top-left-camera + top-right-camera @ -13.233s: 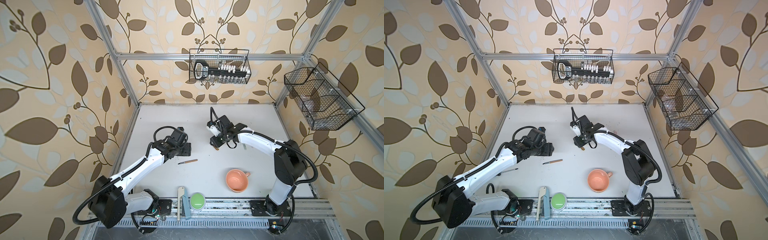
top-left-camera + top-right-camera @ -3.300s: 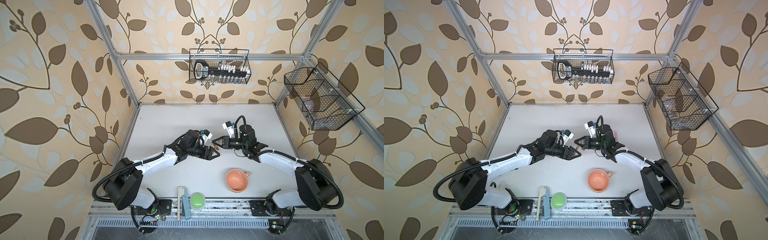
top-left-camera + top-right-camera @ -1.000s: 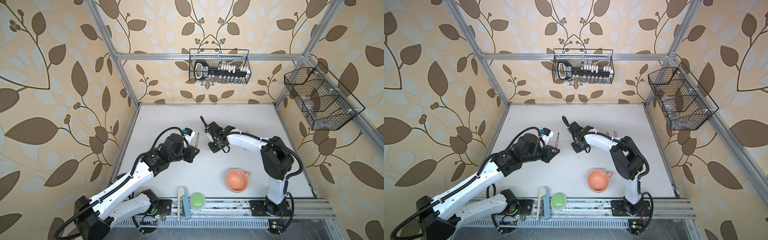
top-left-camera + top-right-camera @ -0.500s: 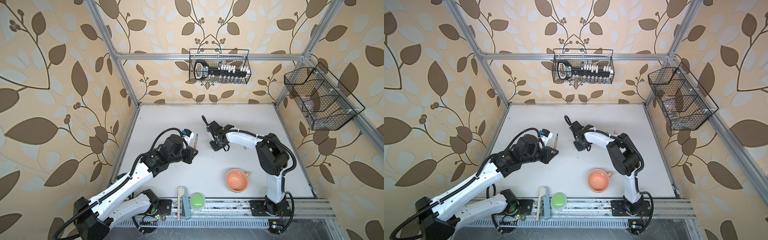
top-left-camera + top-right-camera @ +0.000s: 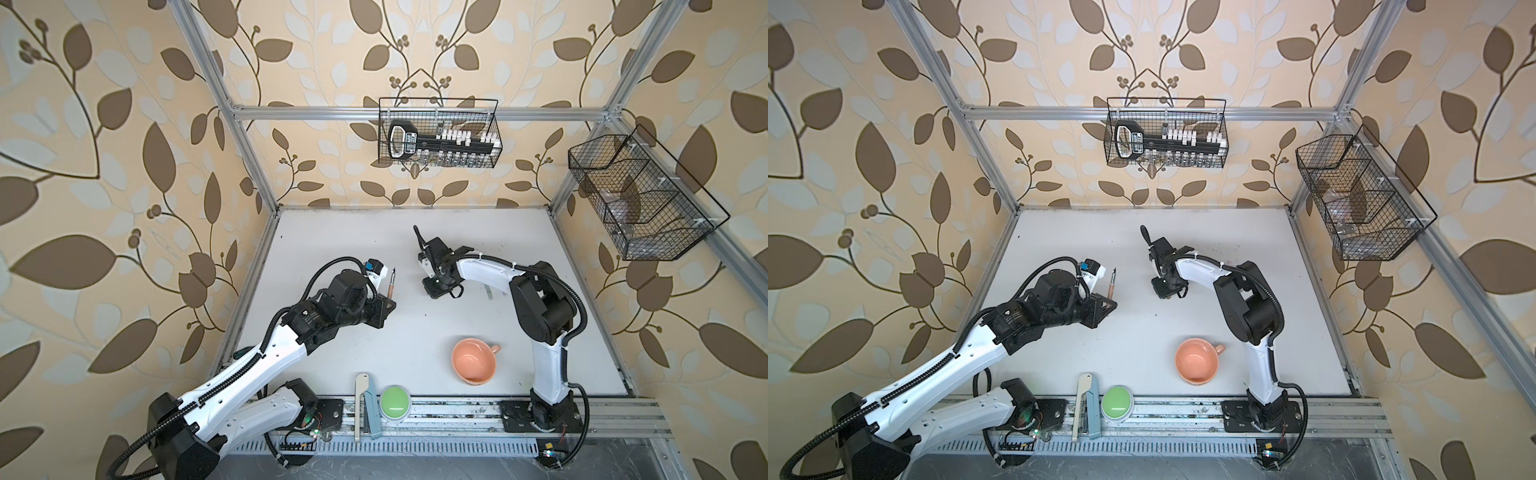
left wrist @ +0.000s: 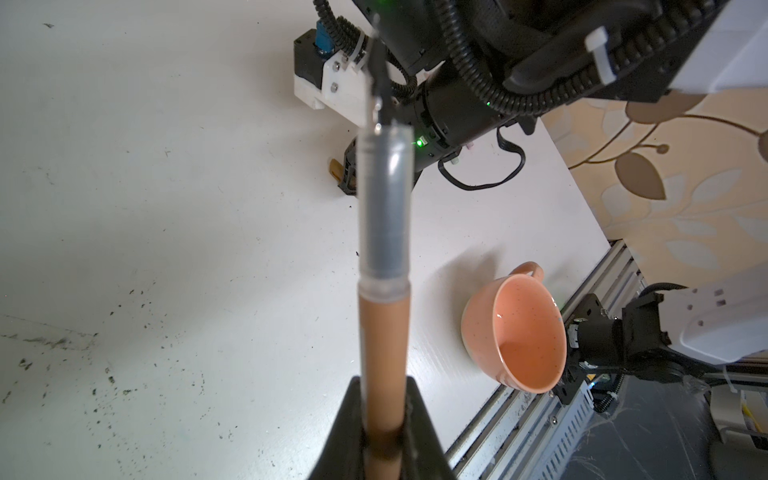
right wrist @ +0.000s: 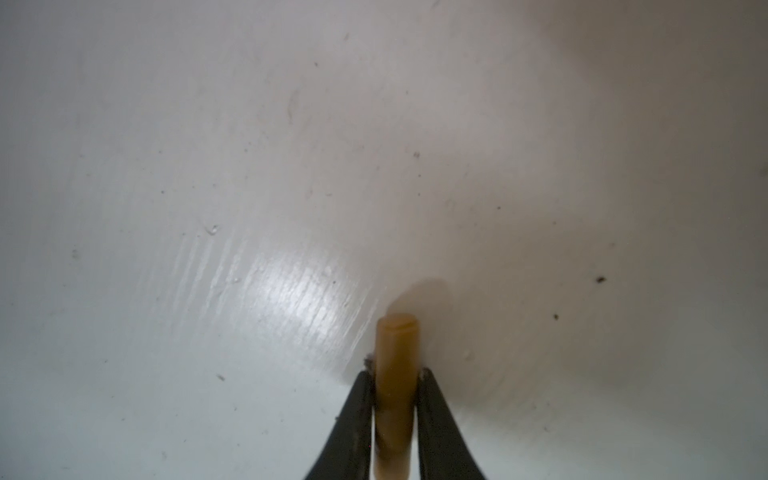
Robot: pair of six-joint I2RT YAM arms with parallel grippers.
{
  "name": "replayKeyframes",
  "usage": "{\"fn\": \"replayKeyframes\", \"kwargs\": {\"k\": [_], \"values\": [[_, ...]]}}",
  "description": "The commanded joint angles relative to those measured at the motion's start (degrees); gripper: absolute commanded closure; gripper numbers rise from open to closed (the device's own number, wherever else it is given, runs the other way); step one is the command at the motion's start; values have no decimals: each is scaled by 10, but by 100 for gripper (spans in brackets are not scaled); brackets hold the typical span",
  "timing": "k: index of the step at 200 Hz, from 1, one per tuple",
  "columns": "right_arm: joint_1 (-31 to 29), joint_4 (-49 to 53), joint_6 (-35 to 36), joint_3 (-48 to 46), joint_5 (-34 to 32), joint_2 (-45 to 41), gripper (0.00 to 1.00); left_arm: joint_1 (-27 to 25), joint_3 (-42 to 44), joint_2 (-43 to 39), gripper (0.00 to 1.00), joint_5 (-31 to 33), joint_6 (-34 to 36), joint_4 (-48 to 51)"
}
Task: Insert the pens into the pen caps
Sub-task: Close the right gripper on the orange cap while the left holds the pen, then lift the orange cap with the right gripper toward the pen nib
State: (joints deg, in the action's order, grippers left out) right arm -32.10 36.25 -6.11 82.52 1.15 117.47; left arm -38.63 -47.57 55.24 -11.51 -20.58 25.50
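My left gripper is shut on the tan-brown pen, which stands up with its dark tip pointing away. In the left wrist view the pen rises from between the left gripper's fingers. My right gripper is down at the table, shut on the tan-brown pen cap. Both fingers of the right gripper press the cap's sides. The cap also peeks out beside the right gripper in the left wrist view. A slim grey-green pen lies under the right forearm.
An orange cup stands upright near the front right of the table. A green button and a flat pale tool sit on the front rail. Wire baskets hang on the back and right walls.
The right gripper has closed on the tan-brown cap at the table, and its arm has folded in closer. The left arm and its pen have moved up.
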Motion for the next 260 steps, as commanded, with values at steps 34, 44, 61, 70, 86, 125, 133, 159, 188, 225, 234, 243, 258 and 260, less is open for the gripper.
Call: {"fn": "replayKeyframes", "kwargs": {"k": [34, 44, 61, 70, 86, 125, 133, 159, 188, 225, 234, 243, 258, 260], "values": [[7, 1, 16, 9, 27, 12, 84, 0, -2, 3, 86, -1, 4, -16], [8, 1, 17, 8, 30, 9, 84, 0, -1, 5, 86, -1, 4, -17], [10, 2, 17, 5, 32, 0, 85, 0, 0, 9, 86, -3, 4, -22], [10, 3, 17, 2, 32, -5, 86, 0, 2, 11, 86, -4, 3, -25], [10, 3, 15, -5, 32, -18, 87, 0, 1, 15, 86, -10, 4, -28], [24, -18, 8, -40, 76, -62, 88, 0, 8, 27, 86, -11, 12, -41], [29, -26, 4, -50, 94, -74, 89, 0, 9, 33, 86, -11, 13, -47], [51, -61, -10, -92, 159, -122, 90, 0, 13, 65, 87, -16, 18, -66], [77, -132, -47, -161, 237, -198, 91, -14, 6, 108, 90, -4, 27, -83], [96, -294, -144, -263, 295, -305, 93, -43, -7, 152, 92, 4, 39, -120], [97, -330, -167, -283, 300, -326, 93, -50, -8, 158, 92, 9, 41, -132], [97, -366, -189, -303, 301, -347, 93, -56, -7, 162, 92, 16, 43, -142], [96, -415, -221, -329, 300, -375, 93, -66, -7, 166, 93, 33, 47, -152], [97, -419, -225, -331, 299, -379, 93, -67, -7, 166, 93, 35, 48, -153]]}}
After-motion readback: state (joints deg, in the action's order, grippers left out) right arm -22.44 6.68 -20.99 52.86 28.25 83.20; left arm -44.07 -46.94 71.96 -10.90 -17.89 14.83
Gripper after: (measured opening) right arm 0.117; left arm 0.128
